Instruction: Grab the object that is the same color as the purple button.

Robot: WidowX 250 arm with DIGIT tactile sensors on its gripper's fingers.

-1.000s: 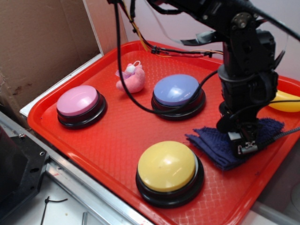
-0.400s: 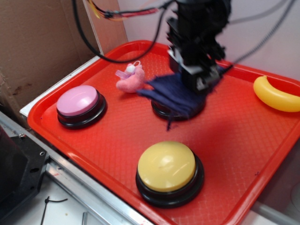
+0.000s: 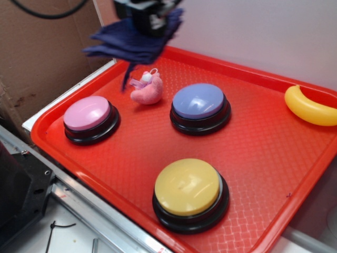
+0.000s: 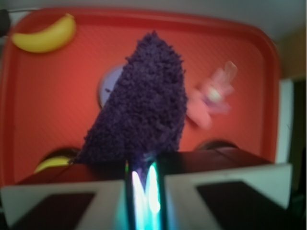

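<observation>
High over the tray's far-left corner my gripper [image 3: 150,18] is shut on the dark navy-purple cloth [image 3: 131,43], which hangs clear of the tray with a thread dangling. Only the gripper's lower part shows at the top edge of the exterior view. In the wrist view the fuzzy cloth [image 4: 144,108] fills the middle, pinched between my closed jaws at gripper [image 4: 145,165], and hides most of the purple button [image 4: 108,86]. That purple button [image 3: 199,101], a periwinkle dome on a black base, sits uncovered at the tray's centre in the exterior view.
The red tray [image 3: 263,158] also holds a pink button [image 3: 87,114] at left, a yellow button [image 3: 187,187] at front, a pink plush toy [image 3: 147,88] under the hanging cloth, and a yellow banana [image 3: 309,107] at right. A cardboard wall [image 3: 47,47] stands left.
The gripper lifted the cloth off the tray's right side, carried it leftward over the purple button, and now holds it high over the far-left corner. The purple button is uncovered again.
</observation>
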